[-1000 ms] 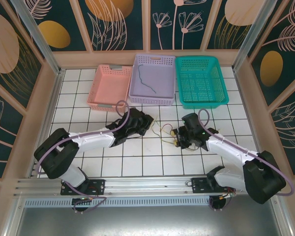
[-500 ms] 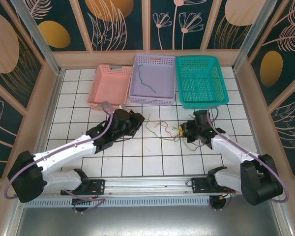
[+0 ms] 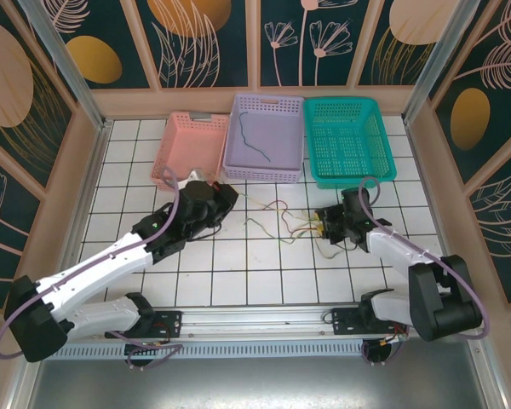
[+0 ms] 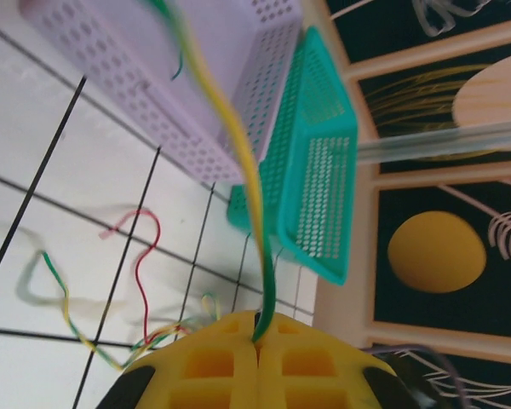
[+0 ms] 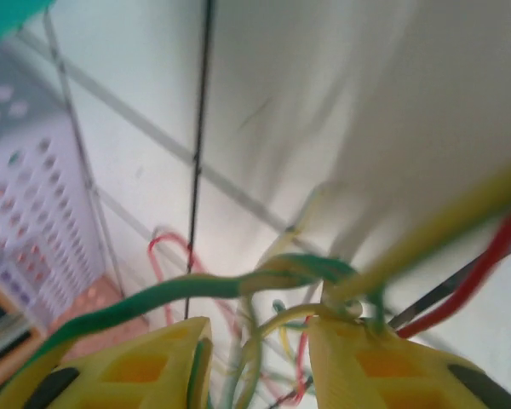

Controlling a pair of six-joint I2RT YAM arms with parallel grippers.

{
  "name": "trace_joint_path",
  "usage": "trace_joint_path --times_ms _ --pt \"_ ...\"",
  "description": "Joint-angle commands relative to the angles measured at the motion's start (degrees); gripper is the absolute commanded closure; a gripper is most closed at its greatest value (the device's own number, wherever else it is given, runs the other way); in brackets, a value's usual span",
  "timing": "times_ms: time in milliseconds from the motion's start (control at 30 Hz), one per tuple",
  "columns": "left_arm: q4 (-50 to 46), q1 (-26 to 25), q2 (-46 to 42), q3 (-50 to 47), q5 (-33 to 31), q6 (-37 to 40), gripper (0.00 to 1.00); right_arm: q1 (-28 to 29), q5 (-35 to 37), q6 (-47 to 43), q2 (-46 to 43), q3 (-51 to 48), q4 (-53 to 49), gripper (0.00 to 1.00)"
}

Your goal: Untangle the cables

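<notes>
While the left end effector, left of centre, was pinched together on a yellow-green cable, the other cables lay tangled mid-frame on the worktop. The right end effector had its fingers apart, with wires bunched between them.
</notes>
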Motion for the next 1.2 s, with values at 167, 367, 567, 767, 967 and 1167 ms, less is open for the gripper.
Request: trace_joint_path --times_ms 167,367,567,767,967,1167 --pt "2.7 1.5 -4.1 2.3 -6.8 1.1 1.00 -1.8 9.8 -1.6 2.9 -0.7 -6.7 0.68" --pt "-2.0 1.4 -7.1 8.4 -15.0 7.1 1.00 -2.2 10.5 -2.6 4.8 -0.5 -6.4 0.65" --pt "-0.3 1.6 -10.6 8.8 -19.2 9.2 1.00 -3.1 11.7 -4.2 7.0 -0.6 -6.1 0.97" --pt "0.3 1.5 -10.9 8.9 -19.8 9.0 1.00 -3.1 11.9 -4.4 8.0 -0.2 -5.6 1.00" --pt "2.8 1.7 -11.4 13.2 -23.9 15.6 1.00 -3.4 12.6 -5.0 8.9 0.4 -5.4 1.00" --pt "2.8 1.7 -11.2 19.9 -29.3 21.8 1.00 -3.8 12.8 -5.6 10.1 1.1 -5.6 1.00"
